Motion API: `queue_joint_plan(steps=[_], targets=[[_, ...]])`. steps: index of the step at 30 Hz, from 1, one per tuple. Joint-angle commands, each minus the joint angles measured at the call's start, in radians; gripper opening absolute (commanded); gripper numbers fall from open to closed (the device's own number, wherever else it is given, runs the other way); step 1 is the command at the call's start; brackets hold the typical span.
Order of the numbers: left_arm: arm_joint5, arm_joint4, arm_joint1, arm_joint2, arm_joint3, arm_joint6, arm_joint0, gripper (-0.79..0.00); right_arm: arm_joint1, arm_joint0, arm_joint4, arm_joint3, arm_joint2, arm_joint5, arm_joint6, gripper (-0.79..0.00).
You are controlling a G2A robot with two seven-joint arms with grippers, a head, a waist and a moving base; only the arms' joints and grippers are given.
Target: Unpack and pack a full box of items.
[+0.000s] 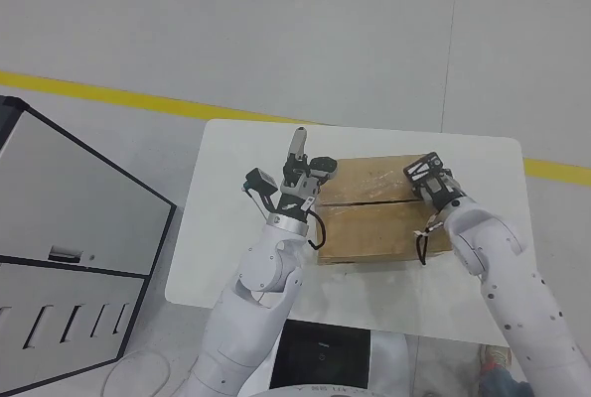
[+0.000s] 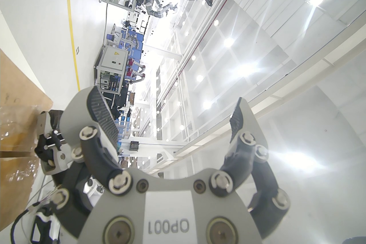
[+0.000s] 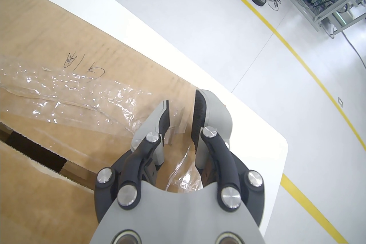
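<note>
Cardboard box point(image 1: 369, 213) is sitting on the table point(image 1: 225, 208), flaps down, with crinkled clear tape point(image 3: 71, 96) clinging across its top seam. At the box's right end the right gripper point(image 3: 181, 102) is closing, fingers narrowly parted around the tape. Beside its left end the left gripper point(image 2: 168, 102) is gaping wide, pointing upward. Tape may be holding the flaps or sticking to fingers, so a pull risks dragging the whole box.

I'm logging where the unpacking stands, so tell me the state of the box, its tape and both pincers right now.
Cardboard box: flaps down, with a dark slit open along the seam.
Clear tape: crinkled, lying on the flap beside the seam.
Left pincer: wide open, empty.
Right pincer: slightly open, closing on the tape at the box's end.
</note>
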Motion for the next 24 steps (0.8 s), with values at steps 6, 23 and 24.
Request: queue_joint_plan(steps=[6, 23, 24], targets=[[0.000, 0.000, 0.000, 0.000, 0.000, 0.000, 0.000, 0.000, -0.005, -0.012, 0.025, -0.011, 0.013, 0.004, -0.010, -0.785], [0.000, 0.000, 0.000, 0.000, 0.000, 0.000, 0.000, 0.000, 0.018, -0.216, 0.526, -0.320, 0.302, -0.248, -0.030, -0.785], [0.000, 0.000, 0.000, 0.000, 0.000, 0.000, 0.000, 0.000, 0.019, -0.227, 0.546, -0.336, 0.311, -0.258, -0.027, -0.785]])
